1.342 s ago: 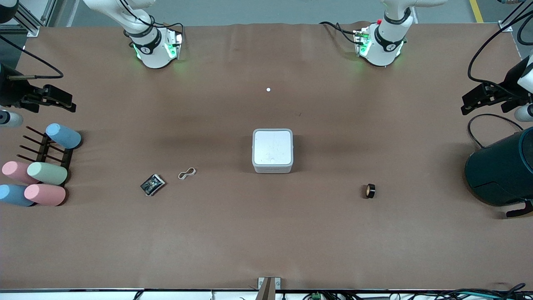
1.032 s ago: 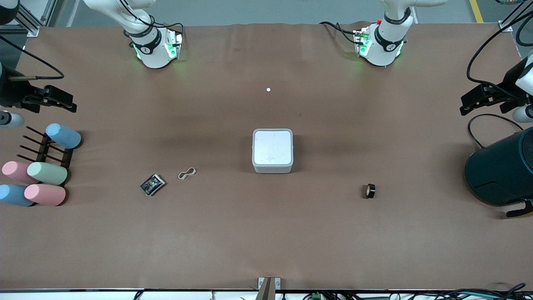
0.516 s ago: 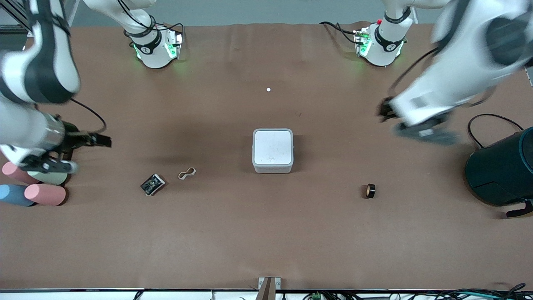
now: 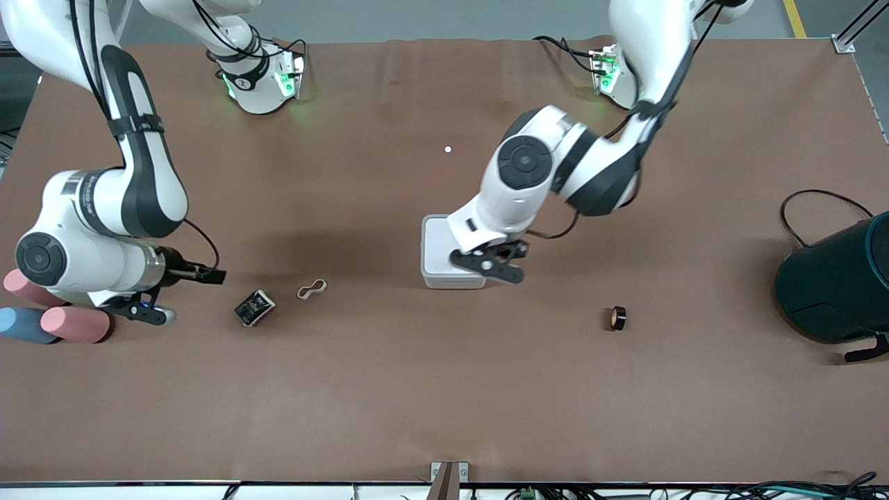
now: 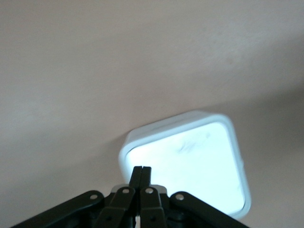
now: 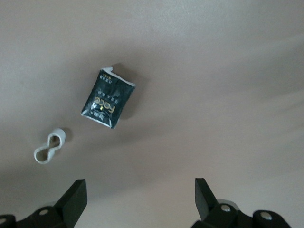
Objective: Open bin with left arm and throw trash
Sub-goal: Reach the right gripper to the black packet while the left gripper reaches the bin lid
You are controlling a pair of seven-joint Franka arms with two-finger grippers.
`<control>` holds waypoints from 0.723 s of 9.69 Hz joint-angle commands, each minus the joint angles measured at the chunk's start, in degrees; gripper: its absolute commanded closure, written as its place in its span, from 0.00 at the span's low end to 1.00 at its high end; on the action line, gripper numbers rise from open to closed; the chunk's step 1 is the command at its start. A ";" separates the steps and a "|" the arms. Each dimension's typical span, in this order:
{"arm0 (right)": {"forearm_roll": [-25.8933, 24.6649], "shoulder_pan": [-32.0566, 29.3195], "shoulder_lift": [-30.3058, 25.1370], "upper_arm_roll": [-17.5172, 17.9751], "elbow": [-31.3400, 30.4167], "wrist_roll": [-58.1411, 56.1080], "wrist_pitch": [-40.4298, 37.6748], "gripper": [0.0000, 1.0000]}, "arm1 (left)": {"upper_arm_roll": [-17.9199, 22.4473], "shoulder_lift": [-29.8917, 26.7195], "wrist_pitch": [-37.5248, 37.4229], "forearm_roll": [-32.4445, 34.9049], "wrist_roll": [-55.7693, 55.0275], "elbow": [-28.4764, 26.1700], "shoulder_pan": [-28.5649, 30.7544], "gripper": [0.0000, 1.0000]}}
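The light-grey bin (image 4: 436,250) stands mid-table with its white lid down. My left gripper (image 4: 488,265) is shut and empty, low over the bin's corner nearest the front camera; in the left wrist view its fingertips (image 5: 141,170) sit at the edge of the bin (image 5: 190,161). My right gripper (image 4: 189,297) is open and empty over the table beside the black foil wrapper (image 4: 254,307). The right wrist view shows the wrapper (image 6: 108,98) and the off-white rubber band (image 6: 49,147) ahead of that gripper (image 6: 140,194). The rubber band (image 4: 312,289) lies beside the wrapper. The black tape roll (image 4: 617,318) lies toward the left arm's end.
Pastel cups (image 4: 75,324) lie at the right arm's end, partly hidden by that arm. A large dark teal cylinder (image 4: 837,285) with a cable stands at the left arm's end. A small white dot (image 4: 447,149) lies between the bases.
Both arms swung in from the table's ends. The left gripper came down to the bin's corner. The right gripper moved over to the wrapper. Bin and trash have not moved.
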 commanded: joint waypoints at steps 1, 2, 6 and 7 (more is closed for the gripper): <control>1.73 -0.01 2.81 0.35 -1.15 11.66 6.75 0.00 | 0.32 3.32 2.24 0.10 -1.10 2.48 -1.17 1.00; 1.73 0.08 2.91 0.44 -2.03 16.60 9.14 0.00 | 0.23 3.67 2.25 0.01 -2.49 2.31 -1.18 1.00; 1.82 2.36 6.32 0.44 -2.04 26.92 16.18 0.01 | 0.32 5.60 2.42 -7.09 -4.44 1.78 -1.26 1.00; 1.82 2.45 6.77 0.44 -2.04 26.93 16.80 0.01 | 0.32 6.57 3.55 -7.11 -4.44 1.78 -1.26 1.00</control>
